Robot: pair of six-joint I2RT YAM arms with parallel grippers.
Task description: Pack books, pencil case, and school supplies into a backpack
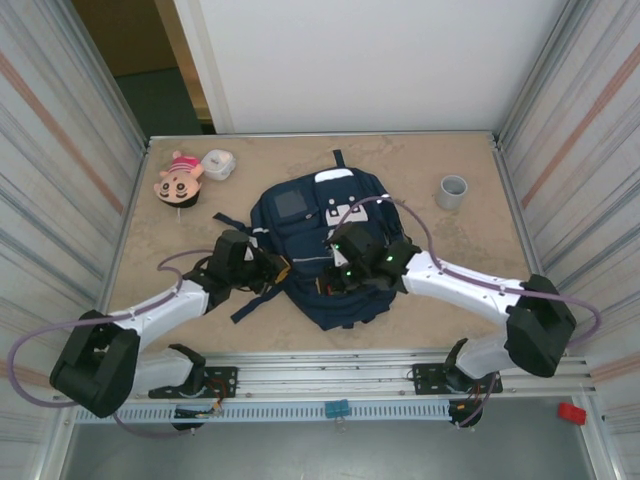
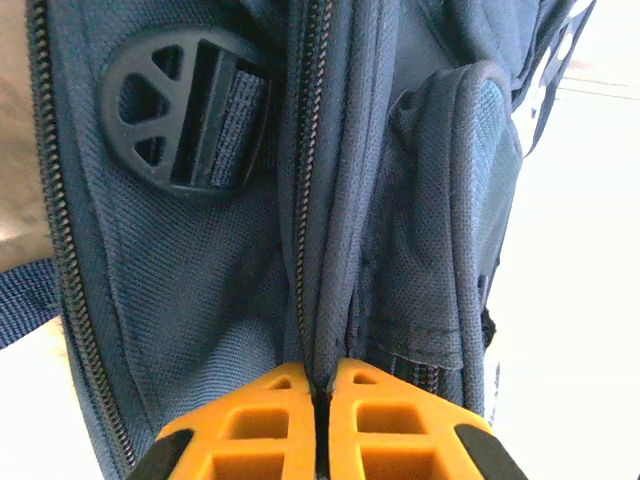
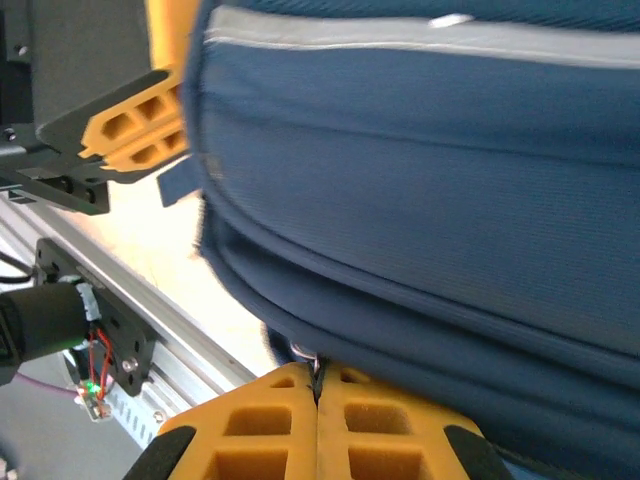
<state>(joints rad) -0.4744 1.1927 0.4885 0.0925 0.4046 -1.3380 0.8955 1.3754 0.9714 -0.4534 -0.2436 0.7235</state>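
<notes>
Seen from above, the large navy blue fabric backpack [image 1: 315, 255] lies flat in the middle of the beige tabletop [image 1: 420, 170]. Its grey square patch [image 1: 291, 204] faces up, and both arms reach in at its near half. That high view also takes in the surroundings: a pink doll head [image 1: 180, 180] and a small white round object [image 1: 218, 163] sit near the far left corner, and a grey cup [image 1: 452, 190] stands well apart at the far right. From there the fingers are too small to judge.

The left wrist camera gives the close detail for the left gripper [image 2: 322, 372]. Its orange fingers [image 2: 270, 420] are pressed together on a fold of the backpack's fabric running beside a zip, below a round black plastic buckle [image 2: 185, 120].

The right wrist camera shows the right gripper [image 3: 317, 372] likewise closed, nipping the backpack's zip pull. The silver frame rail [image 3: 180, 340] lies beyond it.
</notes>
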